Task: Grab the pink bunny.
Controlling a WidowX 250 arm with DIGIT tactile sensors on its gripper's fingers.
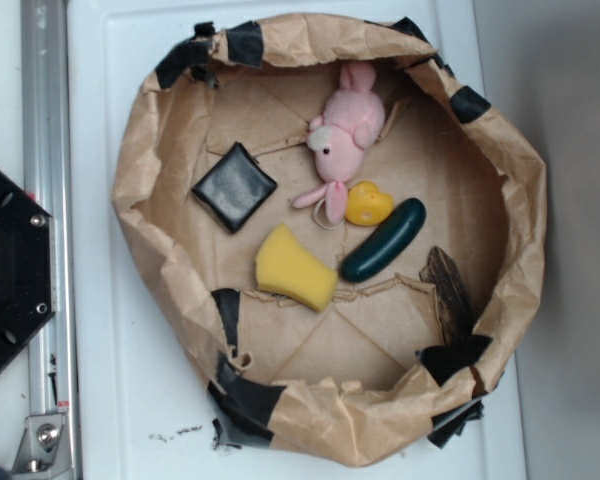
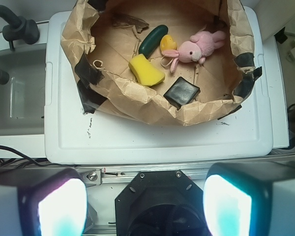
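A white counter [image 1: 110, 400] carries a rough nest of crumpled brown paper [image 1: 525, 200], its rim patched here and there with strips of black tape [image 1: 245, 400]. The paper forms a shallow bowl with creased, flattened paper as its floor. The counter's surface is smooth white plastic with a few small dark scuffs near the taped rim. In the exterior view a silver metal rail [image 1: 45, 200] runs along one edge of the counter, with a black hexagonal base plate [image 1: 10, 270] beside it. In the wrist view a grey sink basin [image 2: 14, 98] sits beside the counter, and a dark faucet curves above it.

The pink bunny [image 1: 345, 135] lies on its side on the bowl floor, close to the paper wall. One of its long ears reaches toward a small yellow duck [image 1: 368, 203] and touches or almost touches it. Just beyond the duck lies a dark green cucumber [image 1: 384, 240]. A yellow sponge [image 1: 293, 268] rests near the cucumber's lower end, and a black square pad [image 1: 234, 186] lies apart from the bunny on the floor. A dark piece of bark-like material [image 1: 448, 290] leans by the wall past the cucumber.

The gripper [image 2: 145, 206] is well away from the bunny, outside the bowl, its fingers [image 2: 59, 204] spread wide apart and holding nothing.
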